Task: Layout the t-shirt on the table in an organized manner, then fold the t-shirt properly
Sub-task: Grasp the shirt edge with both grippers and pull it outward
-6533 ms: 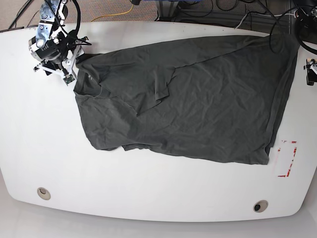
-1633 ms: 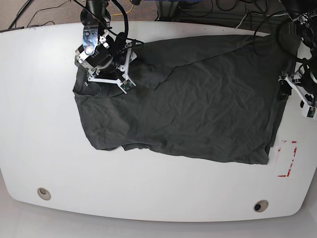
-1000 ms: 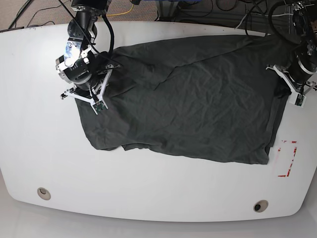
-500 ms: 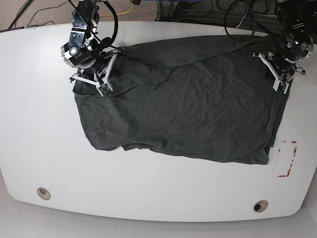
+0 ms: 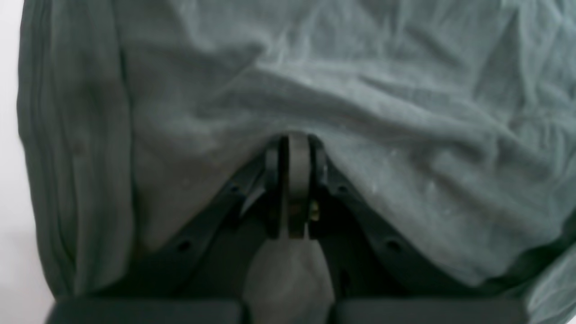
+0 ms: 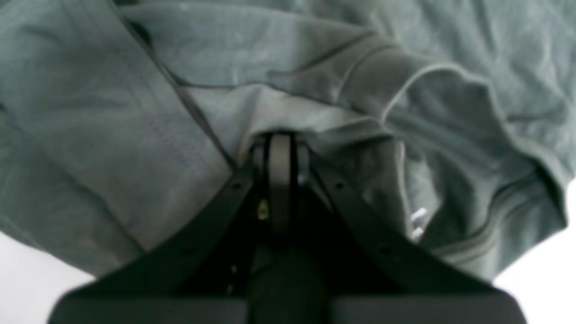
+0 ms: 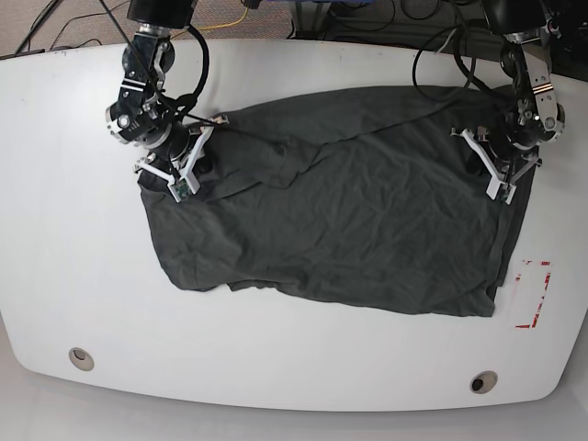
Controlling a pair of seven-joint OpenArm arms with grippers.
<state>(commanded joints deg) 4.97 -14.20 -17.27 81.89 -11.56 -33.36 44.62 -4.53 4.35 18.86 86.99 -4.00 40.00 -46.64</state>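
With both pairs of fingers [image 5: 294,184] [image 6: 281,184] clamped on the charcoal t-shirt [image 7: 340,230], we grip it across the white desk [image 7: 220,354].

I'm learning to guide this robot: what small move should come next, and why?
Probably a gentle pull with both arms toward the table's grommet-hole edge: both grippers' fingers are down on the t-shirt, spread apart near its far side, and wrinkles remain between them.
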